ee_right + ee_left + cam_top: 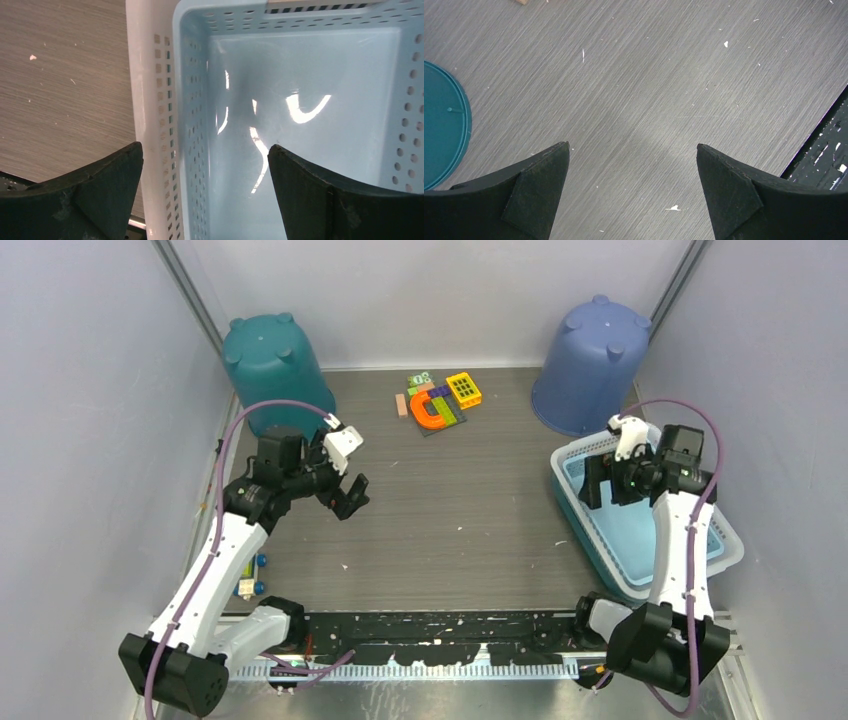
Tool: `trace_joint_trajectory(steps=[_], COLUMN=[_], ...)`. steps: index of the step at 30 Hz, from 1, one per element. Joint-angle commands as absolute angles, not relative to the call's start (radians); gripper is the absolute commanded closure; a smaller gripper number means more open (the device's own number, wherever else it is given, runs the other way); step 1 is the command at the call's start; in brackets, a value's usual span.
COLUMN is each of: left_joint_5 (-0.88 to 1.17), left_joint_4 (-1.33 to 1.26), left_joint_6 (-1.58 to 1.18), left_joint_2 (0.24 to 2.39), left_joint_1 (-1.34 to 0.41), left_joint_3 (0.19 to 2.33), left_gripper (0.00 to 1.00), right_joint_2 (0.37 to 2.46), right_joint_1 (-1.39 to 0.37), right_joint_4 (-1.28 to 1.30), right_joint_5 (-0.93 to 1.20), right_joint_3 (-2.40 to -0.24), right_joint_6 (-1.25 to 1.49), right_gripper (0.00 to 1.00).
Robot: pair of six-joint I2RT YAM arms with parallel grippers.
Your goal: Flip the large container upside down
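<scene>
The right gripper (606, 484) hangs with its jaws spread wide and nothing between them, low over the large container (625, 535), a white-rimmed perforated basket. In the wrist view the two fingers straddle the basket's near-left wall (150, 100): one sits outside over the table, the other inside over the nested basket's floor. That stance looks chosen so the jaws can drop and pinch the wall itself, since the basket is far too broad to grasp whole, and a rim hold gives a lever for tipping it over.

The container stands at the right side of the table (450, 510), mouth up and holding a smaller pale blue basket, its far corner close to the side wall and the blue bucket (592, 360) just behind it. It is not yet turned; I judge the job is at the reach-and-grasp stage. Room to flip is tight on the right, so rolling it toward the table's middle seems the safer way.

The left gripper (345, 496) is also spread and holds nothing, poised above bare tabletop well apart from the basket, likely parked out of the way. A teal bucket (275, 365) rests feet-up behind it, and a cluster of toy bricks (440, 400) lies at the back centre, clear of the tipping path.
</scene>
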State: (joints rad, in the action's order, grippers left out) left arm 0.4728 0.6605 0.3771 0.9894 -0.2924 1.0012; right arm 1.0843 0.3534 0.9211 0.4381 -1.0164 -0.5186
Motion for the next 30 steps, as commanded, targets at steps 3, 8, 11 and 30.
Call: trace_joint_trajectory(steps=[3,8,11,30], left_joint_5=[0.494,0.497,0.498,0.488], left_joint_4=[0.654,0.654,0.654,0.655], left_joint_6=[0.385,0.385,0.385,0.382], left_joint_2=[0.991,0.997,0.997,1.003], left_joint_1=[-0.288,-0.289,-0.288,-0.288], left_joint_3=[1.002,1.005,1.005,1.007], left_gripper=[0.00,0.00,0.00,0.00], right_joint_2=[1.115,1.166,1.201,1.283], right_joint_1=[0.468,0.480,0.479,0.472], right_joint_4=[0.931,0.924,0.923,0.916], right_joint_5=[0.572,0.560,0.567,0.502], right_joint_3=[-1.092,-1.064,-1.045,-0.984], right_joint_6=[-0.553,-0.580,-0.598,-0.685], right_gripper=[0.03,0.03,0.04,0.09])
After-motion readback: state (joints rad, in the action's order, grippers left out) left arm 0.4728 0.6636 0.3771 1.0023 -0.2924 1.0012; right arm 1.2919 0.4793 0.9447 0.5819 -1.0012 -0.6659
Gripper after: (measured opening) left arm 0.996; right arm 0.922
